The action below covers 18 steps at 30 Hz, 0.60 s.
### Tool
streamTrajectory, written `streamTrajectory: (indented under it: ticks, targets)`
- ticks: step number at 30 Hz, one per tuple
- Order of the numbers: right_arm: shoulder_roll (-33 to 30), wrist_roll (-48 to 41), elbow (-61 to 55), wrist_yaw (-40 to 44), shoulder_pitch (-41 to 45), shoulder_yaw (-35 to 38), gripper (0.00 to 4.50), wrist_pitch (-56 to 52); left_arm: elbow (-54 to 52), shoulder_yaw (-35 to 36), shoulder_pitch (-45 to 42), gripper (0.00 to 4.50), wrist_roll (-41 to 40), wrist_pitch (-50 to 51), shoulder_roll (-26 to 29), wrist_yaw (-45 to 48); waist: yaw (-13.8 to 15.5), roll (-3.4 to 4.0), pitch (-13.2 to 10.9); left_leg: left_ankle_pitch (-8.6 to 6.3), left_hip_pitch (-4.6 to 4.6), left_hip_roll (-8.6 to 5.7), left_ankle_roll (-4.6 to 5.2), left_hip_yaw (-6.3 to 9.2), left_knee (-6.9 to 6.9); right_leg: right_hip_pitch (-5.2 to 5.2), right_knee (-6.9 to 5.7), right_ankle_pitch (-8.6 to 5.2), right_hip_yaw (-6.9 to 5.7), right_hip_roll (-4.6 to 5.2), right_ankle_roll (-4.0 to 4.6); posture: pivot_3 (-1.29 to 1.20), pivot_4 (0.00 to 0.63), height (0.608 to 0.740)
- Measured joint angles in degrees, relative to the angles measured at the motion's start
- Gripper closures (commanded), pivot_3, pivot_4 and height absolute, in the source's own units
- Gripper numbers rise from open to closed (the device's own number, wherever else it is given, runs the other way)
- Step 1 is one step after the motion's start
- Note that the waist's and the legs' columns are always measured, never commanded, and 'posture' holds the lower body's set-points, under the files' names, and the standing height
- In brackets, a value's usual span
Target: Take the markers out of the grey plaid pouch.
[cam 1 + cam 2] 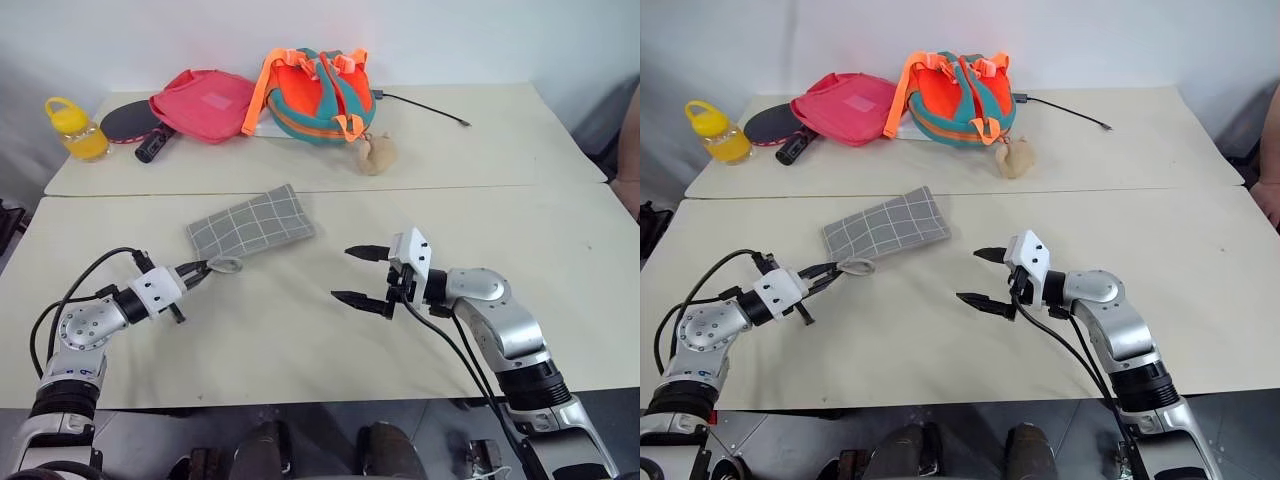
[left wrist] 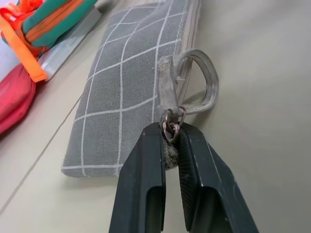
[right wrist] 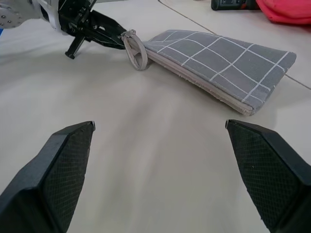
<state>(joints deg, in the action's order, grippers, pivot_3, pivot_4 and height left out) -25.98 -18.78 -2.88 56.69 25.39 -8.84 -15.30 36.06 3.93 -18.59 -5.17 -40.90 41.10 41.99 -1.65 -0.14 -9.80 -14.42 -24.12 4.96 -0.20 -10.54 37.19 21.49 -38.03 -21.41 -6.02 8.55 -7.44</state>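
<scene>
The grey plaid pouch (image 1: 252, 225) lies flat on the near table (image 1: 300, 340), close to that table's far edge and left of its middle, with its small grey loop (image 1: 225, 265) pointing toward the near left corner. The left gripper (image 2: 170, 145) has its two black fingers pressed together on the little metal ring and fabric tab at the base of that loop, at the pouch's zip end. The right gripper (image 1: 362, 275) hangs over the middle of the near table, well apart from the pouch, its fingers spread wide and holding nothing.

The task looks barely begun. The pouch appears zipped along its long edge, with only a pale seam showing, and none of the markers can be seen. What is done, as far as can be judged, is the pinch on the pull tab. Left to do: steady the pouch body, most likely with the free right gripper, draw the zip open, then lift each marker out onto the table.

On the far table (image 1: 500, 140) sit a yellow bottle (image 1: 75, 128), a table-tennis paddle (image 1: 130, 122), a pink-red bag (image 1: 205, 103), an orange-teal backpack (image 1: 320, 95) and a small plush toy (image 1: 377, 153).
</scene>
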Motion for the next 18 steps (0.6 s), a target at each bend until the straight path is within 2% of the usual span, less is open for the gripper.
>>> streamTrajectory:
  ticks: [4, 7, 11, 18]
  targets:
    - [0.46, 3.96, 1.12, -1.07, 0.9, -0.73, 0.0, 5.64, -7.33, 0.24, 3.83, 4.41, -5.18, 5.65, -0.22, 3.95, -0.23, -0.18, -0.11, -0.01, -0.04, 0.02, -0.02, -0.02, -0.05, 0.07, 0.02, 0.0, 0.0, -0.02, 0.0, 0.0, 0.15, 0.74]
    - [1.24, 11.29, 4.01, -4.17, 4.53, -2.63, 0.0, 16.17, -15.62, 0.64, 6.79, 4.41, -8.76, 9.95, 1.31, 7.12, -0.88, -0.5, -0.3, 0.03, -0.06, 0.09, -0.08, -0.04, -0.06, 0.12, 0.0, 0.0, 0.0, -0.08, 0.0, 0.0, 0.15, 0.74]
    - [0.14, 19.44, 6.58, -5.19, 8.13, -5.84, 0.0, 28.41, -25.1, 3.08, 8.7, 4.41, -12.23, 15.69, 4.4, 9.13, -1.5, -0.55, -0.31, 0.02, -0.05, 0.09, -0.09, -0.03, -0.1, 0.09, 0.06, 0.0, 0.01, -0.07, 0.0, 0.0, 0.15, 0.74]
    - [-0.91, 25.88, 10.21, -6.07, 8.69, -8.89, 0.0, 35.06, -34.03, 4.16, 9.1, 4.41, -14.15, 25.46, 3.84, 8.45, -1.5, -0.59, -0.34, 0.03, -0.04, 0.07, -0.09, -0.03, -0.07, 0.08, 0.04, 0.0, 0.03, -0.07, 0.0, 0.0, 0.15, 0.74]
